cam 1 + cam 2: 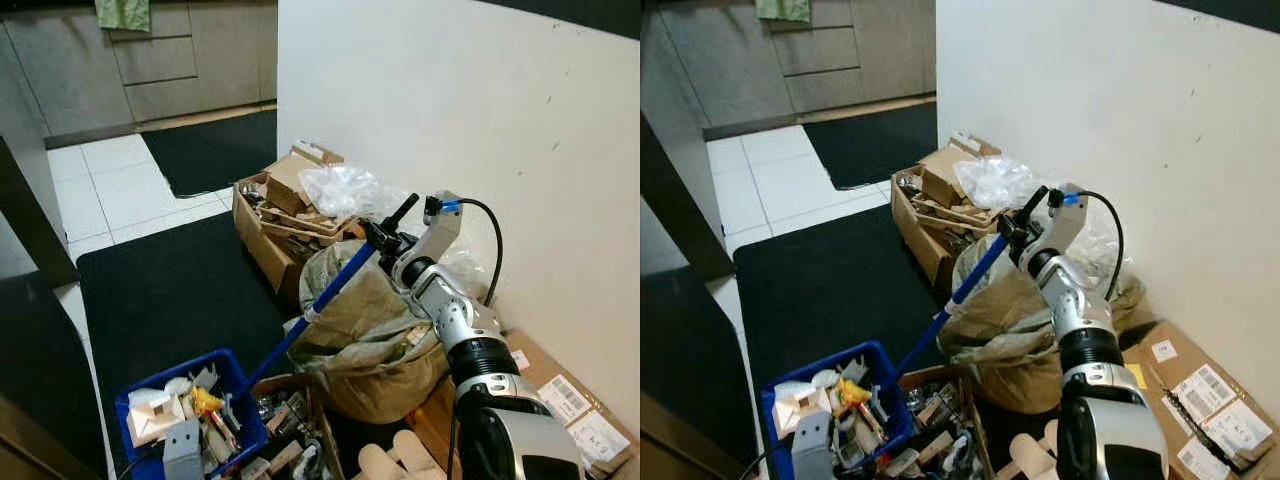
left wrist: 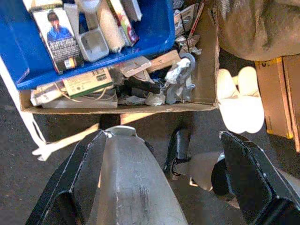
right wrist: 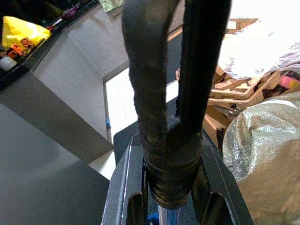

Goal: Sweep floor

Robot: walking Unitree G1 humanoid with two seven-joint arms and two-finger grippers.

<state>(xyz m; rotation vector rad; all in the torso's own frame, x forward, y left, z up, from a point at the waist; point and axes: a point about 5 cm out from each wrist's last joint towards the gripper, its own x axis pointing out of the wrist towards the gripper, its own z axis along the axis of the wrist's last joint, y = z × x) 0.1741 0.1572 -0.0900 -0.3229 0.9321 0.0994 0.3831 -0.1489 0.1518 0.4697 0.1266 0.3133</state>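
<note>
I have the right gripper (image 1: 383,236) clamped round the top of the broom handle (image 1: 325,296), fingers closed on the black grip end, up at about 1 o'clock from the middle of my head view. The blue shaft runs down toward 7 o'clock, passing over the stuffed tan sack (image 1: 375,335) and dropping behind the blue crate (image 1: 185,410) of clutter; I can't see the broom's head from here. The left gripper (image 2: 154,187) hangs low with its fingers spread wide and nothing between them, above the cardboard box (image 2: 206,61) of odds and ends.

To do this well, I'd keep the grip firm and lift the shaft clear of the sack and crate before swinging, since it could snag either. The dark mat (image 1: 180,290) at 9 o'clock and the white tiles (image 1: 110,185) at 11 o'clock look like the open floor to work.
</note>
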